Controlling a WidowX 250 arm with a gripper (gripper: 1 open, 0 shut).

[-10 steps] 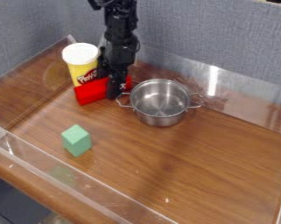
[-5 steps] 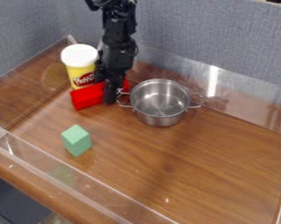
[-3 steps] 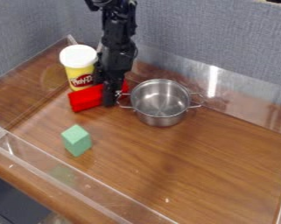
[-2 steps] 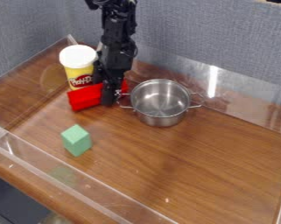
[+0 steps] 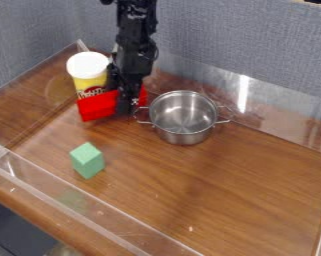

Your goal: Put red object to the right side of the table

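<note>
Pincer [image 5: 127,98] clamped on red object [image 5: 99,105]; tub [image 5: 89,75] label illegible.

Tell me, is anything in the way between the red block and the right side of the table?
Yes. The steel pot sits just right of the red block, which the end effector is shut on. Past the pot, the right side of the table looks bare.

Glossy wood-grain table [image 5: 216,195]; shiny steel pot [image 5: 183,115]; clear acrylic walls [image 5: 276,100]

Red object [image 5: 99,105]: bright-red block, far-left of table [image 5: 243,205], seemingly tilted/lifted; glossy brown wood-grain.
</note>
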